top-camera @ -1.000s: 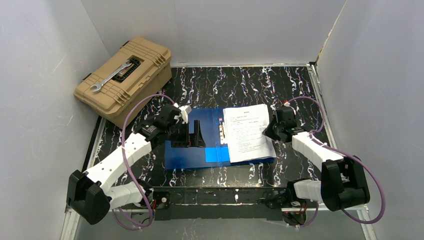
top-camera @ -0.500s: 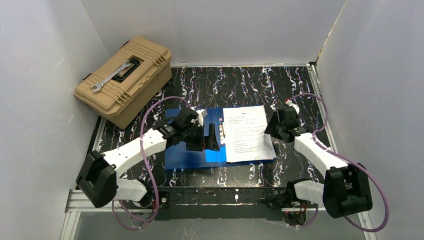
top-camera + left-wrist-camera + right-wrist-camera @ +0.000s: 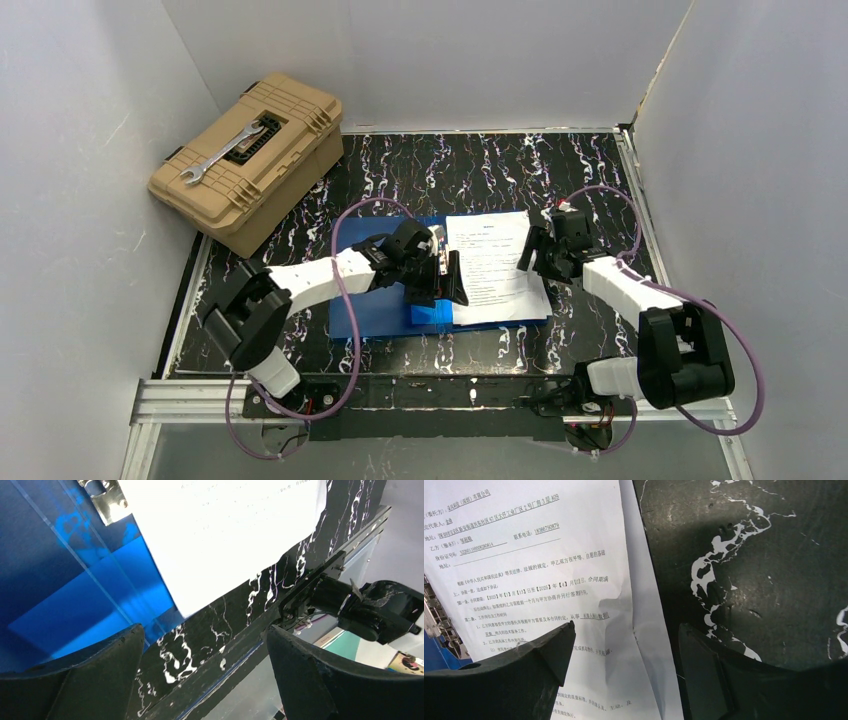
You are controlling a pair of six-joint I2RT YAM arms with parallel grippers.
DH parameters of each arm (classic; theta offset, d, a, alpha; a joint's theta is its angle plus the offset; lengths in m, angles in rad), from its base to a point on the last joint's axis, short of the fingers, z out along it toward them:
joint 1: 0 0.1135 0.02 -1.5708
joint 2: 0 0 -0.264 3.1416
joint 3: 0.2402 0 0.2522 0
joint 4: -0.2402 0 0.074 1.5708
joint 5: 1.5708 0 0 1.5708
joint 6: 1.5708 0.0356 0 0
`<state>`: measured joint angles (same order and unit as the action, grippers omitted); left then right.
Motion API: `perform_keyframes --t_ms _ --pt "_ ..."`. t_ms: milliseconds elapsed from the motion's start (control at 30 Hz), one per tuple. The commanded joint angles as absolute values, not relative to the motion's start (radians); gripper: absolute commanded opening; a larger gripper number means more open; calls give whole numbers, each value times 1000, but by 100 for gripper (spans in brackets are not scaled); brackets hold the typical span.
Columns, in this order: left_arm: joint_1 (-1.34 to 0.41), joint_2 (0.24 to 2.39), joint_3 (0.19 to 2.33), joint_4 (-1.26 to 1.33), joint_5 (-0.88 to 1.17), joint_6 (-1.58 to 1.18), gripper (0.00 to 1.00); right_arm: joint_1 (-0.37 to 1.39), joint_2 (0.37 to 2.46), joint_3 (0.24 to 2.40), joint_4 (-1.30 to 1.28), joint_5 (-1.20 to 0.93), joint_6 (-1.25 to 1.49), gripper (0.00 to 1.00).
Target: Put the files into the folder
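While both stand spread and empty, the right pincer [image 3: 625, 630] hangs over the files' [image 3: 534, 570] right edge and the left pincer [image 3: 204, 630] over their near left corner.
Files: thin, light, limp sheets, lying on the open folder [image 3: 368, 312], mid-counter [image 3: 480, 165].
Handling: likely to slide on the gloss; pinch a free edge.
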<state>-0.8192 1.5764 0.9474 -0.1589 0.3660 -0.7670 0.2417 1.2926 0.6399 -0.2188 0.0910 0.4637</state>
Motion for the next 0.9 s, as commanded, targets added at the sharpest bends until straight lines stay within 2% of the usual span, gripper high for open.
perform_keyframes --t_ms 0,700,867 --pt "-833 1650 996 -75 407 -806 89 209 1335 649 -137 -26 439 84" --pt "-873 1890 1136 -58 450 -821 79 92 1391 562 -64 -201 465 76" --pt "-875 1909 1145 -58 452 -820 77 88 1404 539 -26 -239 488 70"
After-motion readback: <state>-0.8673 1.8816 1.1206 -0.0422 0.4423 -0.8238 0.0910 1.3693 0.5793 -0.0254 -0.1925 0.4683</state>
